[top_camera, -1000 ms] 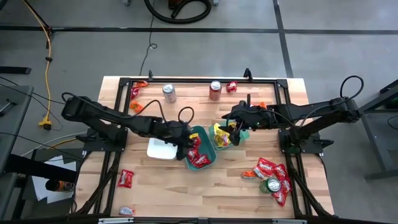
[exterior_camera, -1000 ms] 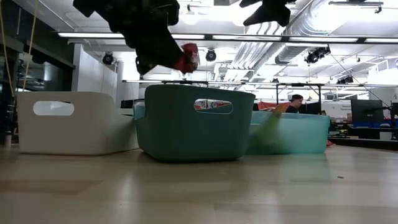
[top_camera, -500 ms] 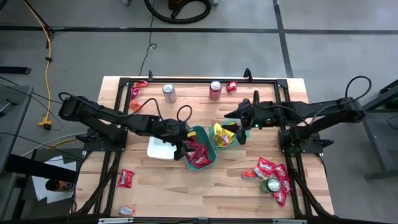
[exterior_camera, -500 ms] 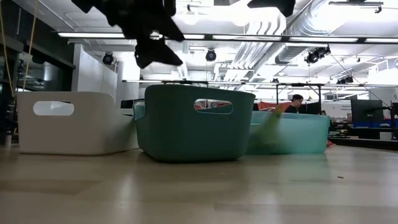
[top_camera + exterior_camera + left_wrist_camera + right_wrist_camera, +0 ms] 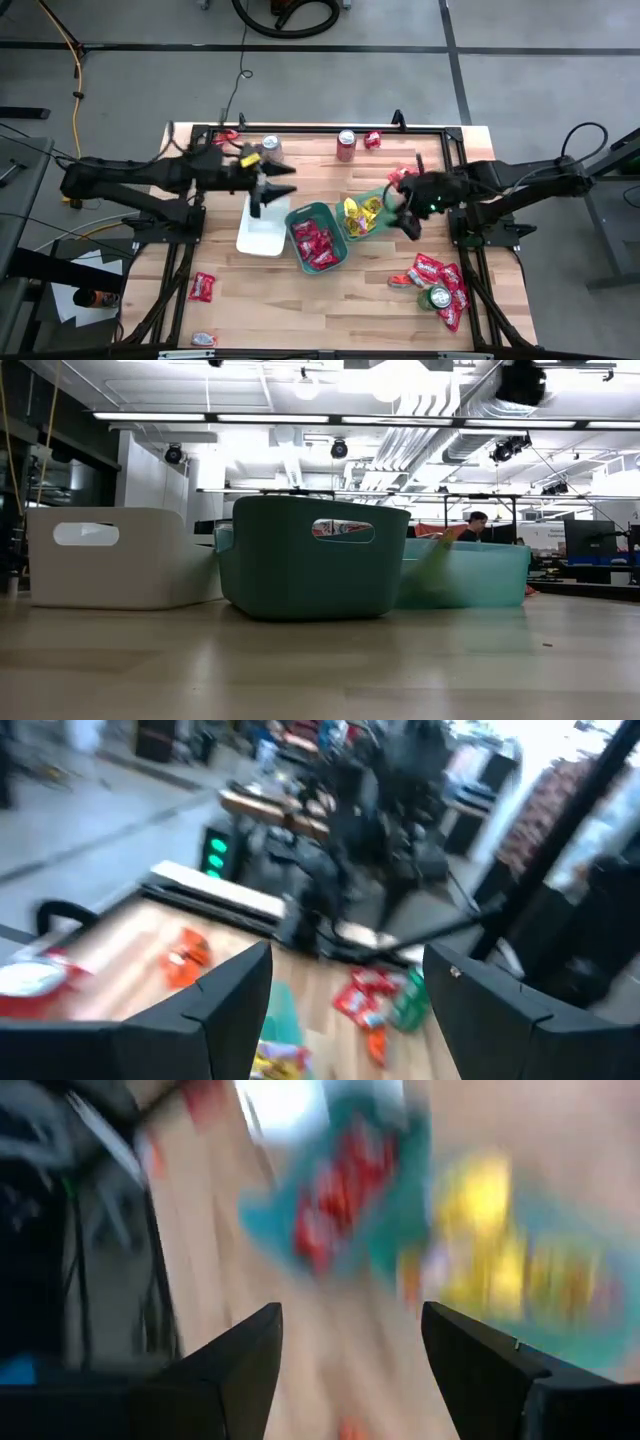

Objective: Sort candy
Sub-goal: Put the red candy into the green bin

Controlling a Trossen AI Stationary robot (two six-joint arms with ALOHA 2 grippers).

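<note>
Red candy (image 5: 314, 241) in teal bin (image 5: 336, 262) | left hand (image 5: 270, 190) apart, empty, beside bin, above white tray (image 5: 252, 243)

Looking straight down from well above: whole wooden table (image 5: 300, 300), both arms and a margin of grey floor. Set at table-top height, close to the bins, facing level across the boards into the room: white bin (image 5: 120, 557), dark teal bin (image 5: 312, 557) and lighter teal bin (image 5: 470, 573) in a row, ceiling lights above. Mounted on the left wrist, facing forward between two dark fingers (image 5: 215, 1010) across the table toward the other arm. Mounted on the right wrist, tilted down at the teal bins, blurred. Shared by the top and low views: the three bins.
</note>
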